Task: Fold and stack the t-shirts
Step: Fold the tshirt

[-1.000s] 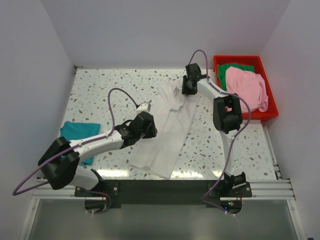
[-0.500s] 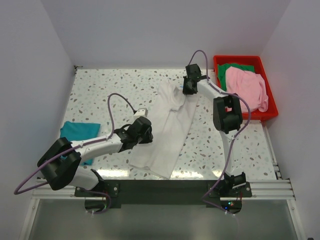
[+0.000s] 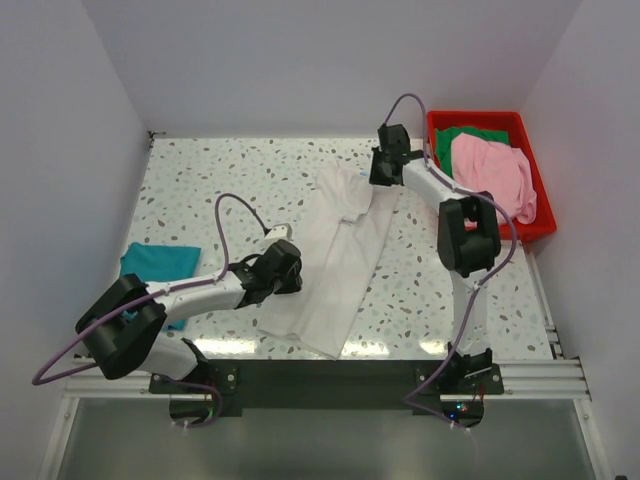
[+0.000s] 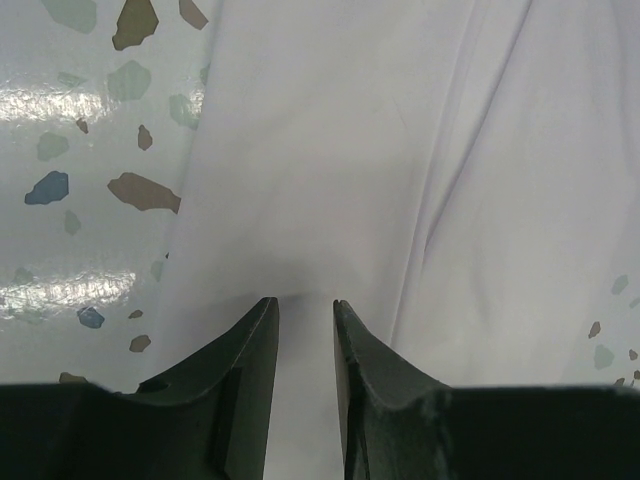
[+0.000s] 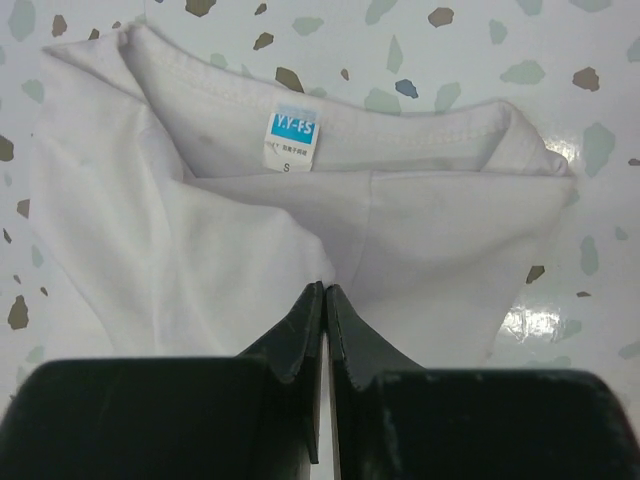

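Off-white t-shirt (image 3: 335, 255) laid out mid-table, folded lengthwise into a long strip running diagonally: collar end far, hem end at near edge of the table (image 3: 200, 180).

Top external: teal t-shirt (image 3: 160, 262) folded at near left, well apart from the strip. Pink t-shirt (image 3: 490, 175) heaped in the red bin (image 3: 530, 236) at far right, lying over the green t-shirt (image 3: 468, 135). Left gripper (image 3: 295, 282) low at the strip's left edge, near half. Right gripper (image 3: 380, 180) at the collar end, right side. Jaw state of either not readable from here.

Left wrist: left gripper (image 4: 305, 305) over the off-white t-shirt (image 4: 350, 150), jaws parted by a narrow gap, flat cloth seen through the gap, nothing pinched. Tips on or just above the cloth; cannot tell which. Shirt's edge and speckled table to the left of the fingers. Soft creases to the right.

Right wrist: right gripper (image 5: 325, 290) closed, fingers pressed together, clamped on a fold of the off-white t-shirt (image 5: 430, 230) just below the collar; creases run down into the tips. Blue neck label (image 5: 291, 138) inside the collar, clearly visible only here.
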